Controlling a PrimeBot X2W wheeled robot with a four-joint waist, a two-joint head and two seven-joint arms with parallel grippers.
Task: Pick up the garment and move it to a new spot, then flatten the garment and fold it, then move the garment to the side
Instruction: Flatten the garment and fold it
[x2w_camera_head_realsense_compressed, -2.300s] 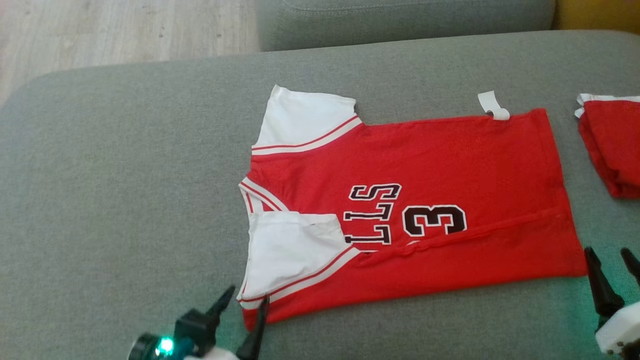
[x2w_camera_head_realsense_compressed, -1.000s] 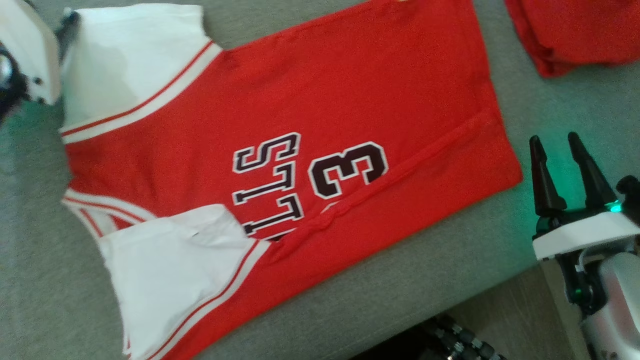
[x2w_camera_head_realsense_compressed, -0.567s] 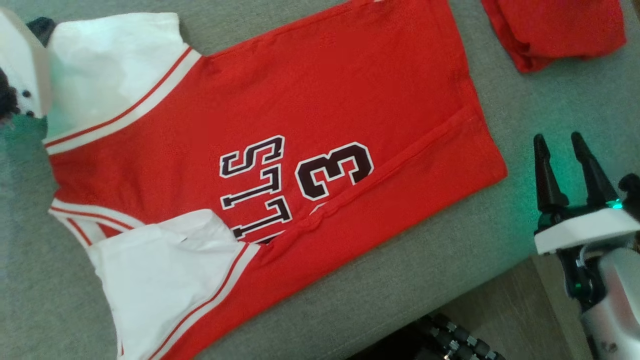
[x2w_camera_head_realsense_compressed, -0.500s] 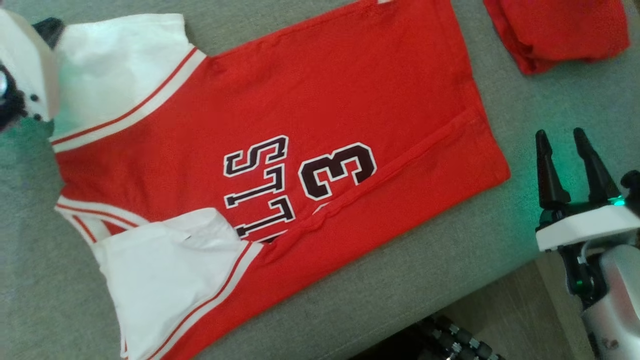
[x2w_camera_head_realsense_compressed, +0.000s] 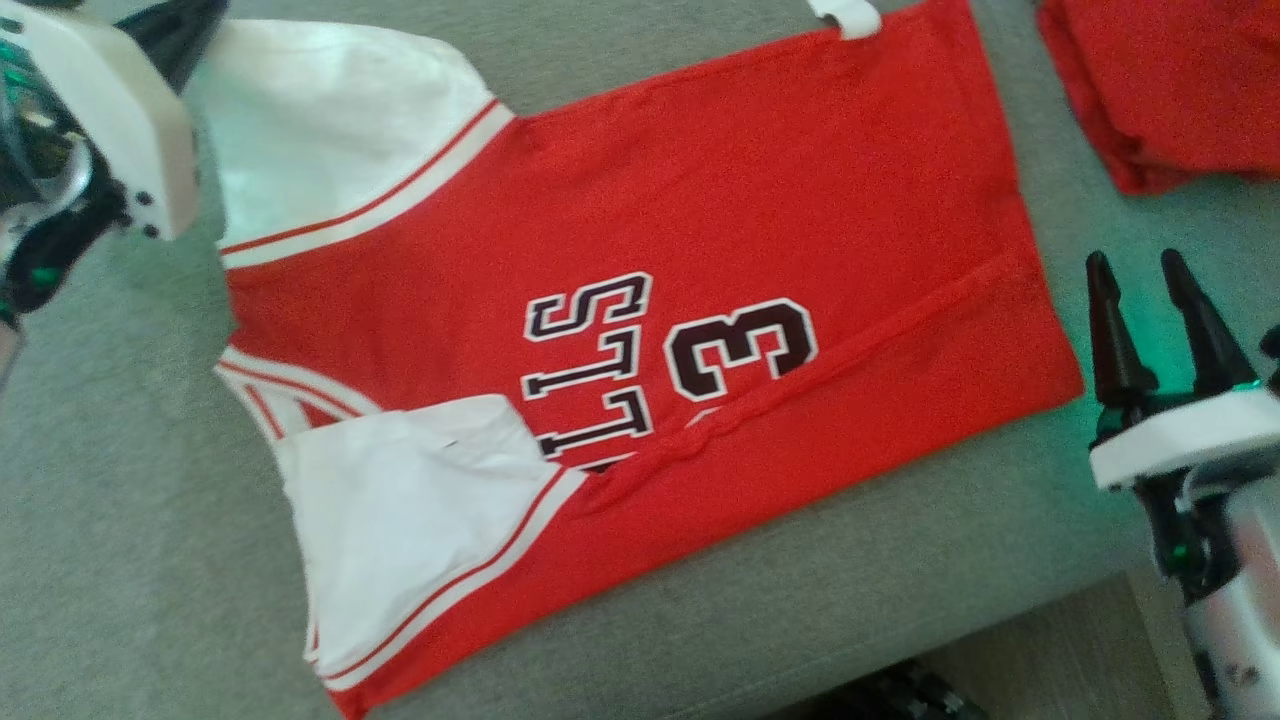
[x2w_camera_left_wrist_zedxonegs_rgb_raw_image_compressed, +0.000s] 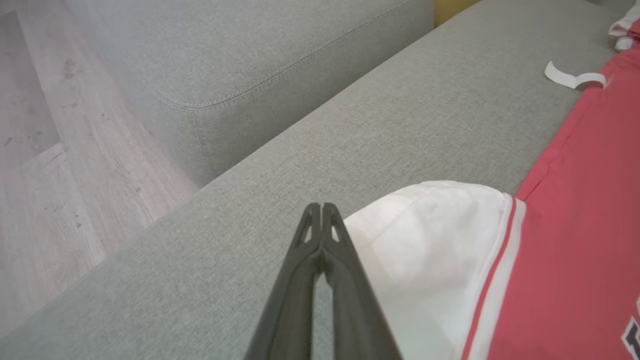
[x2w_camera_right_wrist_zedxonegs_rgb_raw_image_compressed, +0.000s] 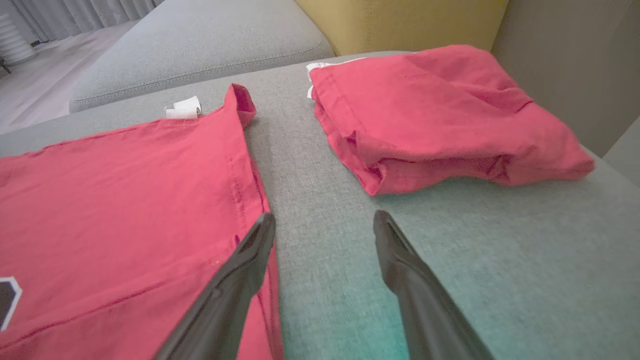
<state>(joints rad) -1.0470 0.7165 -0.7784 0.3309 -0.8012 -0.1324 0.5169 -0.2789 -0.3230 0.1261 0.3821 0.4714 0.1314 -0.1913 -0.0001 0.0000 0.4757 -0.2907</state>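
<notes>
Garment (x2w_camera_head_realsense_compressed: 760, 200) flat, left claw (x2w_camera_left_wrist_zedxonegs_rgb_raw_image_compressed: 322, 207) now closed at white sleeve (x2w_camera_left_wrist_zedxonegs_rgb_raw_image_compressed: 430, 235), grip unclear

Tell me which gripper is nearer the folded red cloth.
Right. The right gripper is just short of the folded red cloth; the left gripper is beside a white sleeve of the shirt, far off.

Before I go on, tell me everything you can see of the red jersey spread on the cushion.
The jersey is red, thin cloth, with white sleeves edged in red-and-white stripes, dark white-outlined lettering and a 3, and a white tag near its hem. It lies flat on the grey cushion, near side folded over along a ridge. The shut left pincer meets the far sleeve at its edge; whether it grips cloth is unclear. The open right pincer stands just off the hem.
</notes>
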